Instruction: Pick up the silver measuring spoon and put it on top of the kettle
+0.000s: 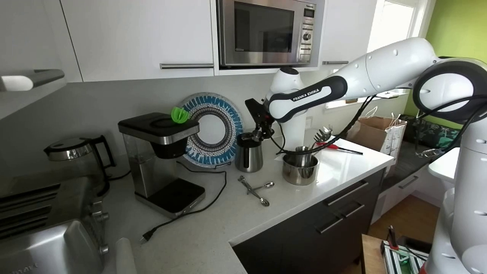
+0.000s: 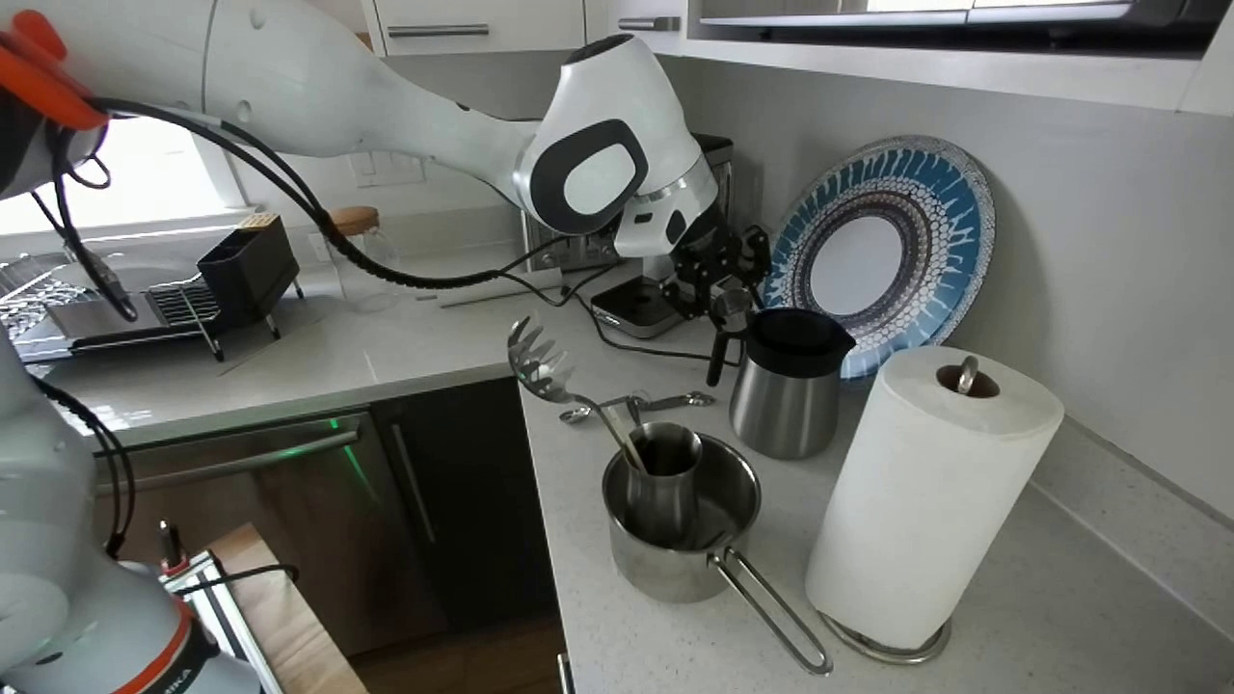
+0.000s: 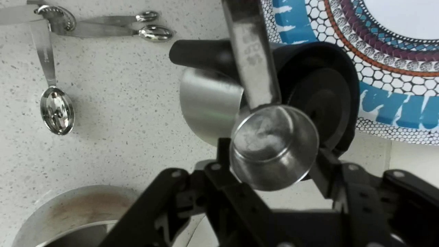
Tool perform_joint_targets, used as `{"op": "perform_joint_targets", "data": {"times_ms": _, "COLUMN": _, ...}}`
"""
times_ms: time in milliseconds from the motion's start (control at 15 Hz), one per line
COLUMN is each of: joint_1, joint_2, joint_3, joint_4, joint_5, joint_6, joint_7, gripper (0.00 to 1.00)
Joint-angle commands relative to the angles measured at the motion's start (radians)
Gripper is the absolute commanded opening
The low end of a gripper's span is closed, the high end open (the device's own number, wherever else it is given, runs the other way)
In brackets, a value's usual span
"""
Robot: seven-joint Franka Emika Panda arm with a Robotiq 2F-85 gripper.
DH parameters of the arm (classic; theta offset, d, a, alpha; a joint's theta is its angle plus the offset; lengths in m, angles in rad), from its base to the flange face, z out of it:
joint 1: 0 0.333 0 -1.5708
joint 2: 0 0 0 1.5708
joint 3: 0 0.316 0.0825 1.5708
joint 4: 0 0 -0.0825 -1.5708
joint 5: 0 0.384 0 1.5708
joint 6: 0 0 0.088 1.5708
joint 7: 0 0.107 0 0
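Clock read from each view's own layout. Wrist view: claw (image 3: 274, 149) clenched on the silver measuring spoon (image 3: 262, 85), a finger against either side of its round bowl. Bowl mouth faces camera, bare metal floor showing; handle runs up between 11 and 12 o'clock. Spoon is over the steel kettle (image 2: 786, 405); touching or not, cannot tell. Kettle black-topped, contents hidden. At 10 o'clock from picture centre, a fanned spoon set (image 3: 57, 109) on the counter (image 3: 127, 144).

In an exterior view, saucepan (image 2: 675, 578) holds a steel cup (image 2: 665, 501), standing; toothed server (image 2: 540, 366) leans from the cup's mouth between 10 and 11 o'clock. In an exterior view, at the kettle's 9 o'clock: coffee maker (image 1: 152, 127), fill of its tank unreadable, green piece (image 1: 179, 115) on top.
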Motion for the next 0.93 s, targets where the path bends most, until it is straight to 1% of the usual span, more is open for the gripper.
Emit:
{"op": "perform_joint_targets", "data": {"times_ms": 0, "joint_1": -0.023, "joint_2": 0.027, "joint_3": -0.006, "joint_4": 0.065, "joint_5": 0.061, "joint_6": -0.015, "joint_7": 0.028, "gripper": 0.33}}
{"op": "perform_joint_targets", "data": {"times_ms": 200, "joint_1": -0.035, "joint_2": 0.069, "joint_3": -0.018, "joint_4": 0.134, "joint_5": 0.031, "joint_6": -0.019, "joint_7": -0.002, "gripper": 0.33}}
{"op": "perform_joint_targets", "data": {"times_ms": 333, "joint_1": -0.030, "joint_2": 0.103, "joint_3": -0.031, "joint_4": 0.175, "joint_5": -0.028, "joint_6": -0.018, "joint_7": 0.004, "gripper": 0.33}}
{"op": "perform_joint_targets", "data": {"times_ms": 467, "joint_1": -0.024, "joint_2": 0.136, "joint_3": -0.038, "joint_4": 0.207, "joint_5": -0.058, "joint_6": -0.016, "joint_7": 0.000, "gripper": 0.33}}
{"op": "perform_joint_targets", "data": {"times_ms": 867, "joint_1": -0.030, "joint_2": 0.211, "joint_3": -0.038, "joint_4": 0.278, "joint_5": -0.036, "joint_6": -0.026, "joint_7": -0.025, "gripper": 0.33}}
